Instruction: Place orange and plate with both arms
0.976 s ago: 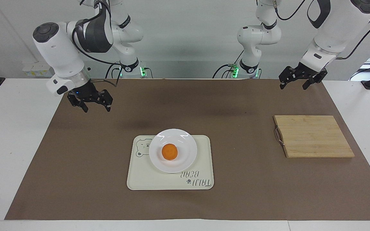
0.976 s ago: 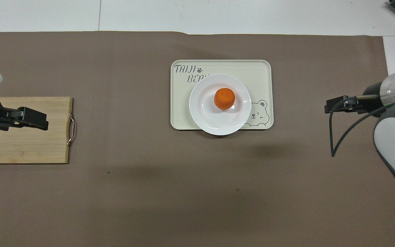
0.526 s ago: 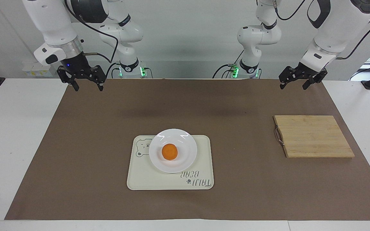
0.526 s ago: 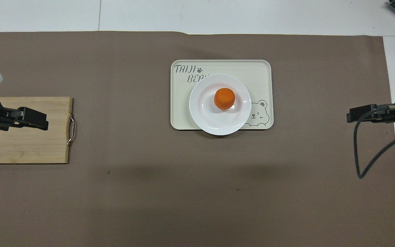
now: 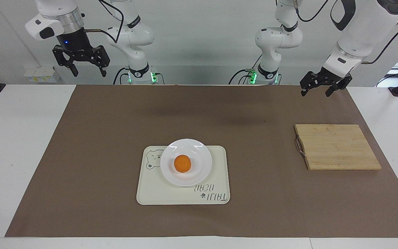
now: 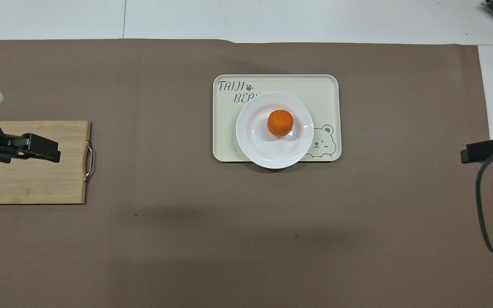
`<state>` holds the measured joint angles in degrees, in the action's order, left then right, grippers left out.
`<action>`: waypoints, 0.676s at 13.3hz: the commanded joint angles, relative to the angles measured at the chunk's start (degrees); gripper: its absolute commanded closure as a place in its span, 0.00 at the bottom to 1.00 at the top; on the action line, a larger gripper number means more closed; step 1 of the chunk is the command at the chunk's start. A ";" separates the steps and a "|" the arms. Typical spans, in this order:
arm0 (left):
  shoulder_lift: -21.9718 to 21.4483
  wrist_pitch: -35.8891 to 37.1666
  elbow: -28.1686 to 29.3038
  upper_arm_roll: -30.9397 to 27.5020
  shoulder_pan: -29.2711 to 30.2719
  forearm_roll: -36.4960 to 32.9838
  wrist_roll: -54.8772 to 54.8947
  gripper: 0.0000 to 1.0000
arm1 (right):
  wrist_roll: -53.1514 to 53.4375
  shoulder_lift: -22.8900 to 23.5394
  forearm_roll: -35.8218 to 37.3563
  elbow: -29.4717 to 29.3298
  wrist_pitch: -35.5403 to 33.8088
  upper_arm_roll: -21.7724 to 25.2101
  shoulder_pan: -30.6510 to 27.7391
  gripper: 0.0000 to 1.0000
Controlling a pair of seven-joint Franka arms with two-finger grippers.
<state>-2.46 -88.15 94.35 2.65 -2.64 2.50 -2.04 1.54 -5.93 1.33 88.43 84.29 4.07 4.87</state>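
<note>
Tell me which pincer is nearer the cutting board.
Left. The left pincer, open, hangs over the cutting board; the right pincer, open, is raised at the right arm's end of the table.

Only readable text: "TAIJI BEAR" with a paw-print mark, printed on the cream tray [image 6: 323,85] at its corner farthest from the robots, toward the left arm's end. The plate [image 6: 255,145] covers the end of "BEAR" in the overhead view; facing view shows it whole, upside down. Well apart from both sets of jaws, roughly midway between them. No other labels or numbers legible.
</note>
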 commanded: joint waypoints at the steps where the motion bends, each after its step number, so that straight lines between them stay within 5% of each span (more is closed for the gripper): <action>1: 0.17 0.96 -1.19 0.25 0.36 -1.10 -0.24 0.00 | 0.66 -1.09 0.69 1.57 -0.27 -0.29 -0.57 0.00; 9: 0.08 0.96 -1.28 0.25 0.36 -1.10 -0.24 0.00 | -1.62 -1.89 1.12 2.80 -0.18 -0.38 -0.48 0.00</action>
<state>-2.46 -88.15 94.05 2.65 -2.64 2.50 -2.04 1.33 -6.19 1.33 90.12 84.22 4.18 4.84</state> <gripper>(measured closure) 0.000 0.000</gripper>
